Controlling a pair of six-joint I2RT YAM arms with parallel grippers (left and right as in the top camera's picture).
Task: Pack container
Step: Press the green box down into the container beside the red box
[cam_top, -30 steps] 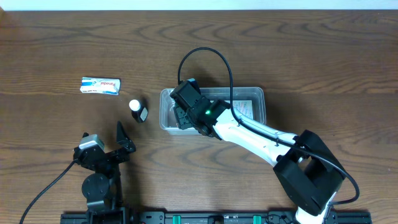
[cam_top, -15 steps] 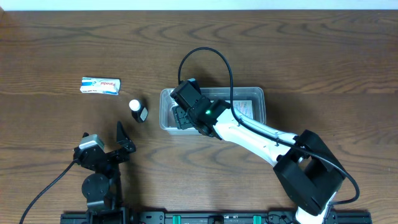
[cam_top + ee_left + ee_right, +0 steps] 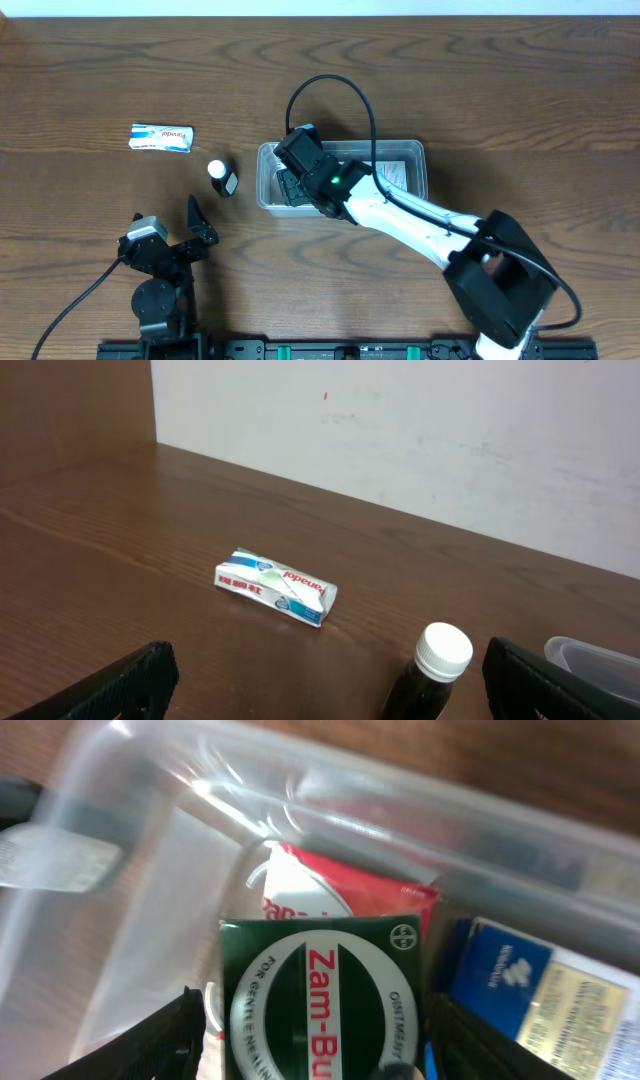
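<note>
The container (image 3: 418, 152) is a clear tub right of centre; its wall fills the right wrist view (image 3: 300, 810). My right gripper (image 3: 290, 187) is down in its left end. In the right wrist view its fingers (image 3: 315, 1030) stand on either side of a green Zam-Buk box (image 3: 320, 980), with a thin gap at the left finger. The box lies on a red-and-white packet (image 3: 350, 895), beside a blue box (image 3: 500, 970). My left gripper (image 3: 195, 232) is open and empty at the front left (image 3: 330, 680).
A dark bottle with a white cap (image 3: 222, 178) stands left of the tub, close in front of the left fingers (image 3: 440, 660). A white-and-blue packet (image 3: 161, 137) lies further left (image 3: 276, 586). The tub's corner shows at the left wrist view's right edge (image 3: 590, 660).
Almost nothing has moved. The right gripper stays in the tub's left end and the left arm is still.
</note>
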